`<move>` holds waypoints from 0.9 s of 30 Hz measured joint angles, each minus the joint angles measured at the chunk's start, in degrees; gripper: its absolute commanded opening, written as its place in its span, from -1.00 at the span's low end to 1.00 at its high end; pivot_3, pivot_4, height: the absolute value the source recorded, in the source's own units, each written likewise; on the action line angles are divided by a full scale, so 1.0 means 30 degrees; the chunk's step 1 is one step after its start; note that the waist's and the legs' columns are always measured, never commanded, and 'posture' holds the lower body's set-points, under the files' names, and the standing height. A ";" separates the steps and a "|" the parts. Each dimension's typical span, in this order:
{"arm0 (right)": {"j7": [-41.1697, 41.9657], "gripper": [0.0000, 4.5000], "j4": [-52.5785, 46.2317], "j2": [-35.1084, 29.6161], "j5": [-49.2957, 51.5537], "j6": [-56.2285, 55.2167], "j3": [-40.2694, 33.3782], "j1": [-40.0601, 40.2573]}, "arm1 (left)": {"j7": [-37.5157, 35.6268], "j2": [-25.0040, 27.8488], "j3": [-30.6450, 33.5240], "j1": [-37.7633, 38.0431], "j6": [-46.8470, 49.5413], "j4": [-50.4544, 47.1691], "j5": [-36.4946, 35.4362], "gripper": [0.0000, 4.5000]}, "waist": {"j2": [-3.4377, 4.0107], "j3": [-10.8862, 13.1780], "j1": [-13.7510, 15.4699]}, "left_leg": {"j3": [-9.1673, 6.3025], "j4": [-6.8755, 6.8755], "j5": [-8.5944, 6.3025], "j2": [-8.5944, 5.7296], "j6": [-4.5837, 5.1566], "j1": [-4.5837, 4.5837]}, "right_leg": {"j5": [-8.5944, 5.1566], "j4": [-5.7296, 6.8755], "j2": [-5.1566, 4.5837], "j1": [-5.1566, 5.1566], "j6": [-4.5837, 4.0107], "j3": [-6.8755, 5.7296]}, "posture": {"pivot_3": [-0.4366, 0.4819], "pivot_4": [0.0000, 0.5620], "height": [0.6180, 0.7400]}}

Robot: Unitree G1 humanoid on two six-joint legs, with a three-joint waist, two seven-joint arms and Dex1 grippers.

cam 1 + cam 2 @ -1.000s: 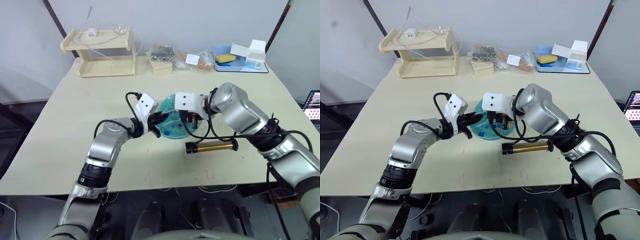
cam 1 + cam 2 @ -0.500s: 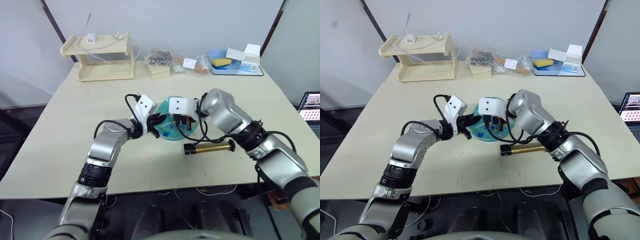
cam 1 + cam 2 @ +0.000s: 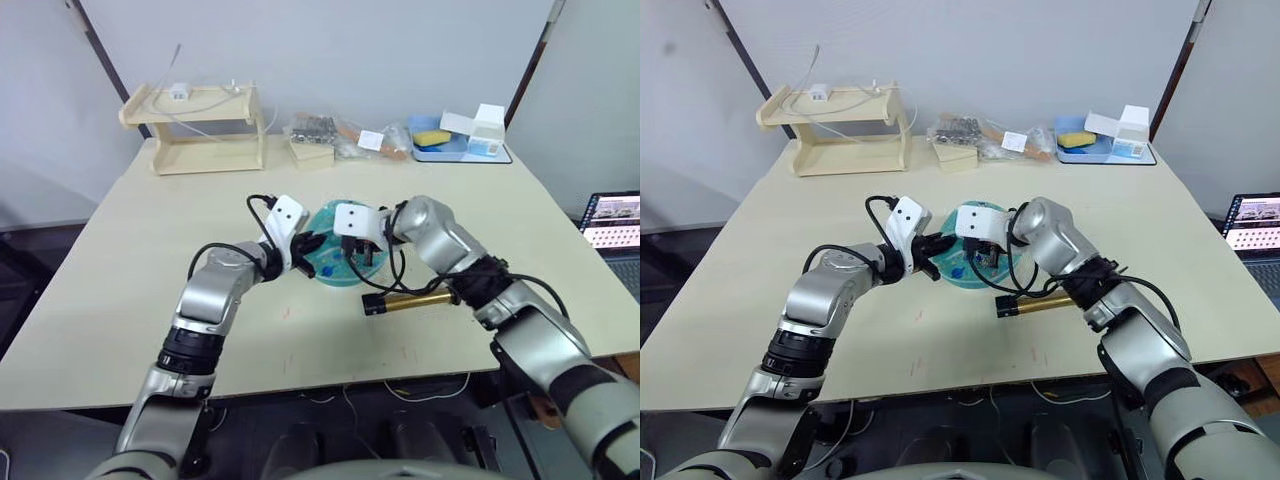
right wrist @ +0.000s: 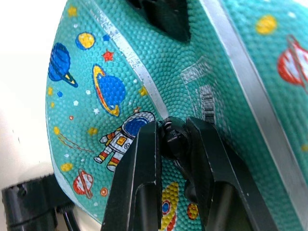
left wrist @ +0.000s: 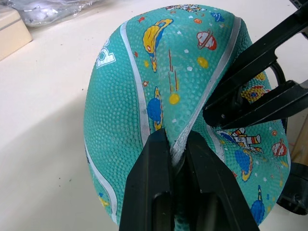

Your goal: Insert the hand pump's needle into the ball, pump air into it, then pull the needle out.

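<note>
Ball sat mid-table between your two grippers, looking slack and dented; from the head views you saw little more than its teal top behind the white wrist housings. Your left wrist view gave more: the left gripper had its fingers nearly closed, pinching a raised fold of the ball's skin. Your right wrist view showed the right gripper clamped on the small black fitting pressed against the ball near its white label patch; the needle itself was probably buried there, but you could not see it. Both of your arms reached inward with elbows bent, wrists meeting over the ball; the hand pump lay flat on the table just beside the ball, under your right forearm, its thin hose looping up toward the right gripper.
</note>
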 measured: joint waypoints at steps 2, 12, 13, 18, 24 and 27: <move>0.0064 -0.87 -0.1345 -0.0532 0.0272 0.0416 -0.0607 0.0642 | -0.0187 -0.0019 -0.0101 -0.0036 -0.0202 -0.0107 -0.0039 -1.00 | 0.0088 0.0097 0.0121 | -0.0007 0.0000 -0.0003 -0.0027 0.0003 -0.0058 | 0.0033 -0.0010 -0.0016 -0.0044 0.0081 -0.0001 | -0.05 -0.47 1.00; 0.1014 0.96 -1.1120 -0.3609 0.4466 0.6118 -0.5279 0.4841 | -0.1271 -0.0138 -0.0420 -0.0481 -0.0939 -0.0774 -0.0579 -1.00 | 0.0326 0.0345 0.1187 | -0.0192 0.0221 0.0000 -0.0192 0.0021 -0.1025 | 0.0065 -0.0013 -0.0204 -0.0787 0.0059 -0.0130 | -0.05 -0.47 1.00; 0.1112 0.96 -1.2322 -0.4096 0.5015 0.6750 -0.6136 0.5196 | -0.1308 -0.0126 -0.0395 -0.0502 -0.0985 -0.0780 -0.0634 -1.00 | 0.0332 0.0396 0.1208 | -0.0189 0.0233 -0.0011 -0.0213 0.0040 -0.1032 | 0.0052 -0.0014 -0.0236 -0.0787 0.0081 -0.0138 | -0.05 -0.47 1.00; 0.1404 0.96 -1.9249 -0.6839 0.8356 0.9906 -1.2112 0.8135 | -0.1738 0.0043 -0.0415 -0.0599 -0.1129 -0.0692 -0.0810 -1.00 | 0.0307 0.0457 0.1191 | -0.0175 0.0236 -0.0080 -0.0275 0.0153 -0.1032 | -0.0004 -0.0033 -0.0309 -0.0755 0.0167 -0.0150 | -0.05 -0.47 1.00; 0.1491 0.96 -2.3451 -0.7906 1.1932 1.2914 -1.7192 1.0357 | -0.2062 0.0235 -0.0389 -0.0899 -0.1172 -0.0373 -0.0960 -1.00 | 0.0291 0.0639 0.1138 | -0.0090 0.0296 -0.0134 -0.0295 0.0248 -0.1023 | -0.0009 -0.0003 -0.0304 -0.0742 0.0179 -0.0136 | -0.05 -0.47 1.00; 0.1777 0.96 -2.5622 -0.8659 1.4095 1.4554 -2.1166 1.1709 | -0.2274 0.0404 -0.0440 -0.1027 -0.1239 -0.0227 -0.1086 -1.00 | 0.0264 0.0681 0.1179 | -0.0080 0.0331 -0.0135 -0.0292 0.0251 -0.1038 | -0.0009 -0.0003 -0.0302 -0.0714 0.0177 -0.0183 | -0.05 -0.47 1.00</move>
